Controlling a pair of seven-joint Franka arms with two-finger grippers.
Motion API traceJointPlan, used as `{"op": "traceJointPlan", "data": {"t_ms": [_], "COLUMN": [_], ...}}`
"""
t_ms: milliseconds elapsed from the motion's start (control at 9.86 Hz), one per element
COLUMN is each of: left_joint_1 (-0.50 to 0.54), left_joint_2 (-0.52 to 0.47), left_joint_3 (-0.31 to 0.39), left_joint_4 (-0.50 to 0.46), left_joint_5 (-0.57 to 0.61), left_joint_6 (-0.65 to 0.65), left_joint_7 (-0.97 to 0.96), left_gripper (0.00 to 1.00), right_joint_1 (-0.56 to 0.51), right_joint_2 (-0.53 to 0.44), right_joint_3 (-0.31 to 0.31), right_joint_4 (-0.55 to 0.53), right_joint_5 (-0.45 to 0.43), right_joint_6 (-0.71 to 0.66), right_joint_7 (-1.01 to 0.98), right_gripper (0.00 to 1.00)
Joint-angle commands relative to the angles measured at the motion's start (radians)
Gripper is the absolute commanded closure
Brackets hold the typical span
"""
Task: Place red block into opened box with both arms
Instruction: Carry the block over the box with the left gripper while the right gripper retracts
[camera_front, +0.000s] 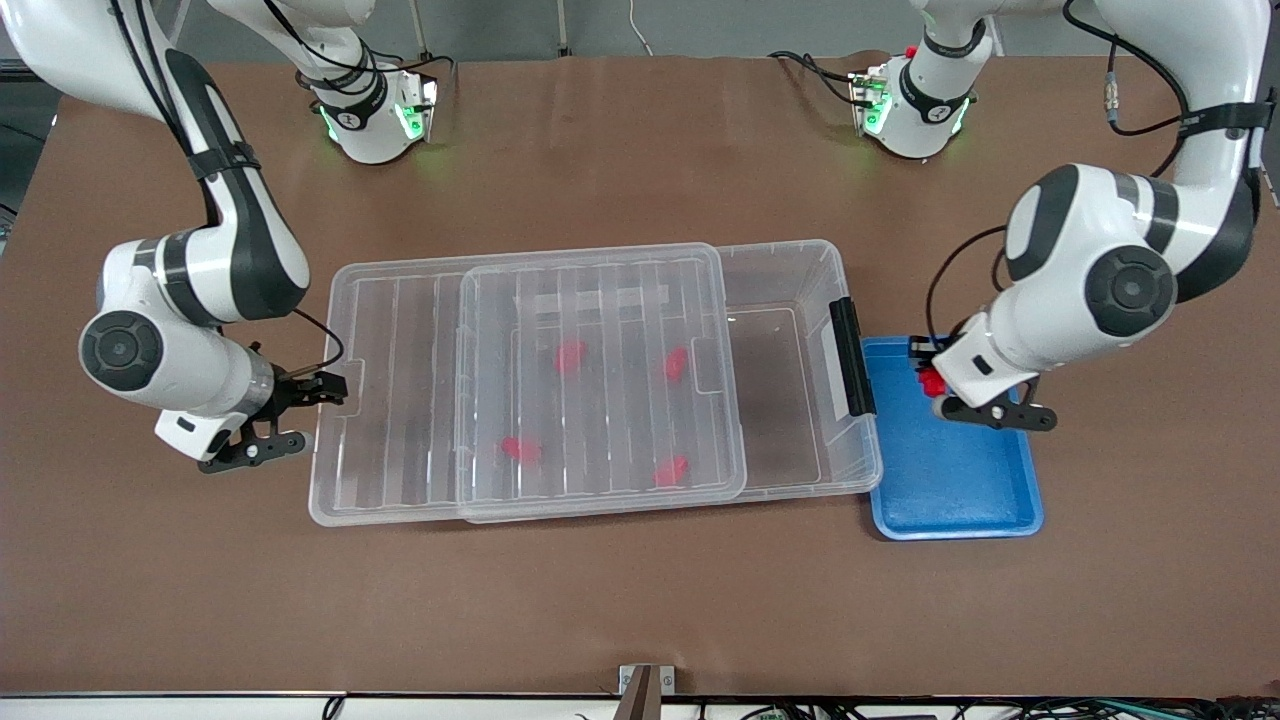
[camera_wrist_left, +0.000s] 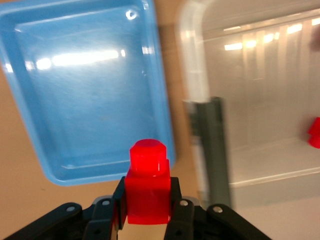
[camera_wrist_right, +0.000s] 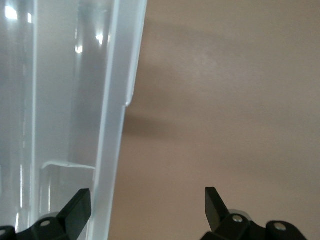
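- The red block (camera_wrist_left: 147, 182) is gripped between the closed fingers of the left gripper (camera_front: 985, 405), stepped end pointing away from the wrist, and is held in the air over the blue tray (camera_front: 950, 480), above the tray's edge next to the box.
- The box (camera_front: 790, 400) lies mid-table, its black handle (camera_front: 852, 357) on the end wall that faces the tray. The clear lid (camera_front: 400, 380) has been slid toward the right arm's end, so that only the strip of box floor next to the handle is uncovered.
- The right gripper (camera_front: 285, 415) is seen with fingers spread wide, empty, at the lid's overhanging end edge; in the right wrist view one finger (camera_wrist_right: 77, 207) is over the lid rim and the other over bare table (camera_front: 640, 620). It is moving near the lid.
- For the step in hand, the block is best carried over the handle wall with enough height to clear it, and brought above the uncovered floor, not above the lid's edge.
- It should be lowered close to the floor before the fingers are opened, so a bounce is avoided.
- The lid is best kept where it is, or the gap will narrow.
- Counted: five red blocks, one held and four in the box, seen through the lid; one box; one lid; one handle; one blue tray, otherwise empty; two arms, two grippers.
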Motion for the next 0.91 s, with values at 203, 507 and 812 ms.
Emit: {"op": "traceJointPlan", "data": {"t_ms": [203,507,812], "left_joint_1": [-0.07,-0.138,-0.144], "left_joint_2": [0.078,0.136,0.239], "left_joint_3": [-0.123,-0.118,-0.118], "left_joint_4": [-0.013,-0.116,-0.168], "left_joint_5": [0.007,0.015,0.152], "left_joint_6": [0.091,0.304,0.456], "left_joint_7": [-0.319,-0.468,-0.534], "left_gripper": [0.93,0.94,0.94], "right_joint_1": [-0.048,-0.045,-0.039], "right_joint_2": [-0.025,-0.025,-0.086], "right_joint_3": [-0.026,-0.025,-0.025], "right_joint_4": [0.021,0.091,0.259], "right_joint_5": [-0.021,-0.005,0.038], "right_joint_6": [-0.051,-0.103,-0.293], "right_joint_7": [-0.094,-0.076,0.222], "right_gripper": [0.0,0.0,0.0]}}
